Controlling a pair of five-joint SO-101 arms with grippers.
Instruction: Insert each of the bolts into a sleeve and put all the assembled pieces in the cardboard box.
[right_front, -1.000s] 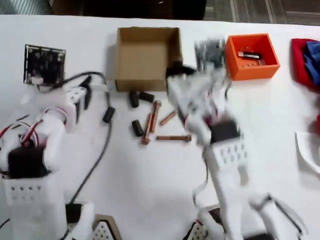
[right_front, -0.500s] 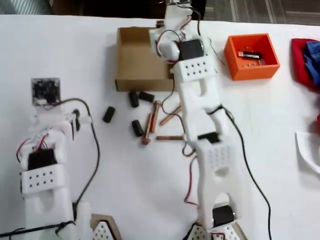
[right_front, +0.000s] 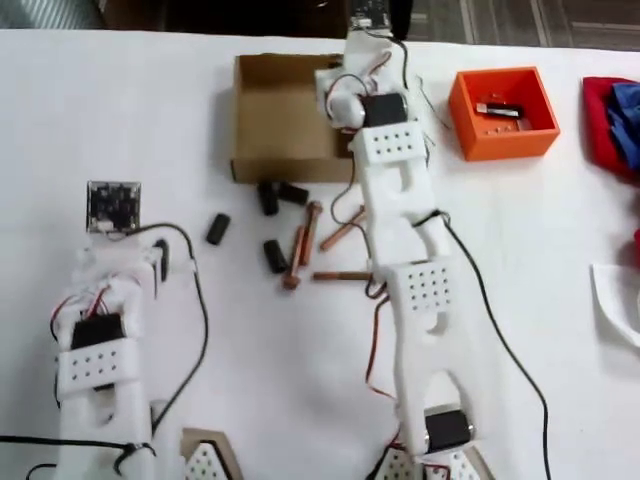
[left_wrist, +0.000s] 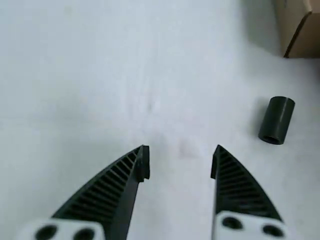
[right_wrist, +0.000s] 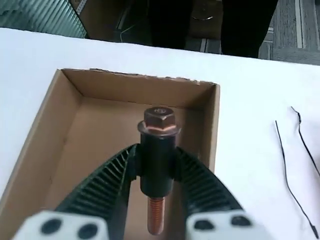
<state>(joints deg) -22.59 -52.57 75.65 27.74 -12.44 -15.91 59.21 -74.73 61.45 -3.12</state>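
Left claw (left_wrist: 179, 159): gaping wide, holding nothing, hovering over the bench (left_wrist: 100, 75) near a loose black sleeve (left_wrist: 276, 120). Copper bolts (right_front: 311, 230): lying unassembled mid-bench. Cardboard box (right_wrist: 140, 92): sitting open. Right claw (right_wrist: 156, 152): pinching a sleeved bolt (right_wrist: 159, 122) above the box floor; releasing low, well inside the walls, is looking advisable.

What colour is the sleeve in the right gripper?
The sleeve is black, clearest in the right wrist view.

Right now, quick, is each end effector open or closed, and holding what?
Left end effector: open, holding nothing.
Right end effector: closed on a sleeved bolt, above the cardboard box.
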